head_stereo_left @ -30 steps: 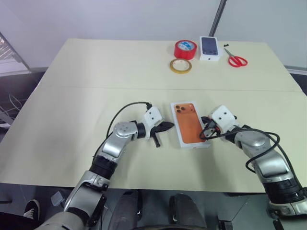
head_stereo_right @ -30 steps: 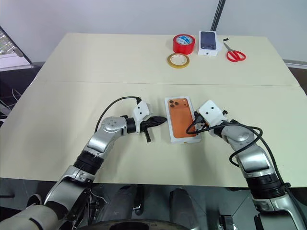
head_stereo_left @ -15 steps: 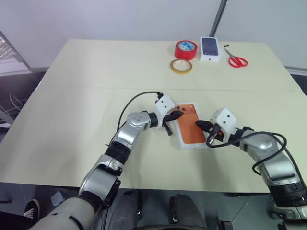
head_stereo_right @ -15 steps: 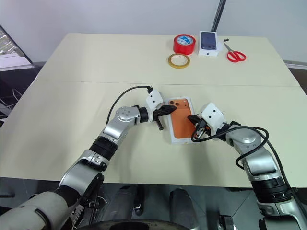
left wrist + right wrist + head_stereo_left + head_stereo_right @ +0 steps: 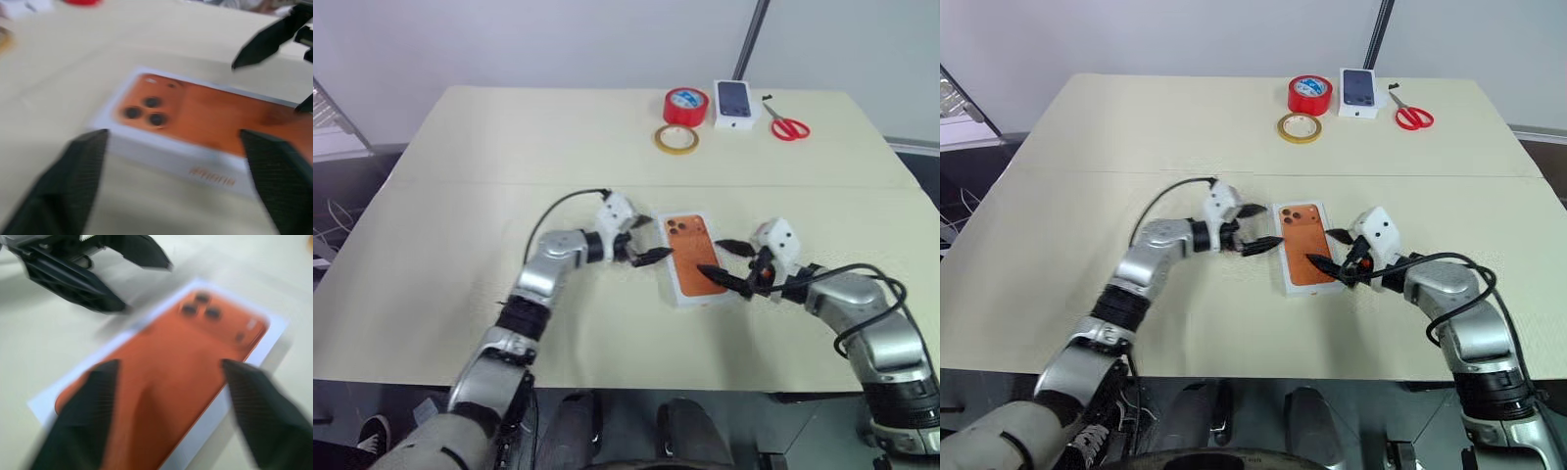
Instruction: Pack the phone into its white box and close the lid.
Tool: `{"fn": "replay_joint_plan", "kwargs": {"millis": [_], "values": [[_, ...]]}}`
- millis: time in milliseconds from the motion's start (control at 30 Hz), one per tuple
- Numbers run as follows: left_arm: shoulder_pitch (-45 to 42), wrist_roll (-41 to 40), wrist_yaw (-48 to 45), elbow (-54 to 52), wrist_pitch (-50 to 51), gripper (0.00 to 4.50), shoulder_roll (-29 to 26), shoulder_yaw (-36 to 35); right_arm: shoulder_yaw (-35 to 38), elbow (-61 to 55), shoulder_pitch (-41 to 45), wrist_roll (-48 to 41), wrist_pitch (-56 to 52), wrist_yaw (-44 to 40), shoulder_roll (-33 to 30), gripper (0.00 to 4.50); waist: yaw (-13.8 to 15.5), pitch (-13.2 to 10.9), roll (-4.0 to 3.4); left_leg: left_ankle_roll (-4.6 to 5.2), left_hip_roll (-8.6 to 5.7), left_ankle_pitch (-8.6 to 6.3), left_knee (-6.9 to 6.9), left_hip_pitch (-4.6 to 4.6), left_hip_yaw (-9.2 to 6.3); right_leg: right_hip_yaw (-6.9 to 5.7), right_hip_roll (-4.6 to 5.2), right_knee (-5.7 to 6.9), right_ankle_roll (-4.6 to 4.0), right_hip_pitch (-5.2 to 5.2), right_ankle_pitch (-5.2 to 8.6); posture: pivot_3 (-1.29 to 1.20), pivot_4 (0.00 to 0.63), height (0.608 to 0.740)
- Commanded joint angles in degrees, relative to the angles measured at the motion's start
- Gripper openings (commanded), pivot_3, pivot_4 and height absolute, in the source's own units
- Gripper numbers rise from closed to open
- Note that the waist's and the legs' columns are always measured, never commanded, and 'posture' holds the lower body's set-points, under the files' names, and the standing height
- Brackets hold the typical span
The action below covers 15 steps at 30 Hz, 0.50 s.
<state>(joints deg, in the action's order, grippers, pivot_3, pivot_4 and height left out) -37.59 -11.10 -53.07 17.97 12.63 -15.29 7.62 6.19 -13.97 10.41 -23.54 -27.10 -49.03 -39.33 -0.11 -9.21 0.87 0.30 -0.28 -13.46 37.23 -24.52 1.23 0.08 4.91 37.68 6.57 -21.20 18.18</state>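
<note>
Copper-orange phone (image 5: 1308, 245) picture, camera cluster showing, printed on the lid of the white box (image 5: 1290, 284), closed

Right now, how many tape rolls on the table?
2, both at the far side of the table. The red tape roll sits left of the small white phone box; the tan tape roll lies just in front of the red one. None seem hidden.

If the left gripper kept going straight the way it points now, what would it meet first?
Most likely the white box with the orange phone picture on top. The left gripper, jaws open, points at the box's near side, as the left wrist view shows. The right gripper sits beyond it. Depth is uncertain.
</note>
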Motion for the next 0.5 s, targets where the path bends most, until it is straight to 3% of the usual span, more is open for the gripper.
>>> {"fn": "replay_joint_plan", "kwargs": {"millis": [33, 200, 500], "values": [[3.43, -4.37, -3.78, -9.37, 2.59, 4.5, -6.82, -4.7, 4.48, -1.19, -0.87, -2.04, 3.68, -4.48, -3.11, 4.45, 0.14, 0.0, -0.01, 0.0, 0.0, 0.0, 0.0, 0.02, 0.0, 0.0, 0.0, -0.01, 0.0, 0.04, 0.0, 0.0, 0.15, 0.728], [12.61, -6.04, -5.62, -14.59, 3.86, 4.5, -16.72, -9.63, 8.37, 3.0, -4.64, -0.57, 10.21, -8.36, -6.39, 4.45, 0.34, 0.0, -0.02, 0.01, -0.01, -0.01, -0.05, 0.08, 0.02, 0.02, 0.07, -0.05, 0.0, 0.09, 0.0, 0.0, 0.15, 0.728], [24.67, -9.29, -4.67, -17.2, 5.06, 4.5, -24.34, -17.87, 13.37, 11.82, -8.53, 0.42, 15.17, -10.81, -9.23, 4.45, 0.69, 0.0, -0.04, 0.0, -0.02, -0.04, -0.12, 0.08, 0.01, 0.08, 0.23, -0.14, -0.06, 0.08, 0.0, 0.0, 0.15, 0.728]]}}
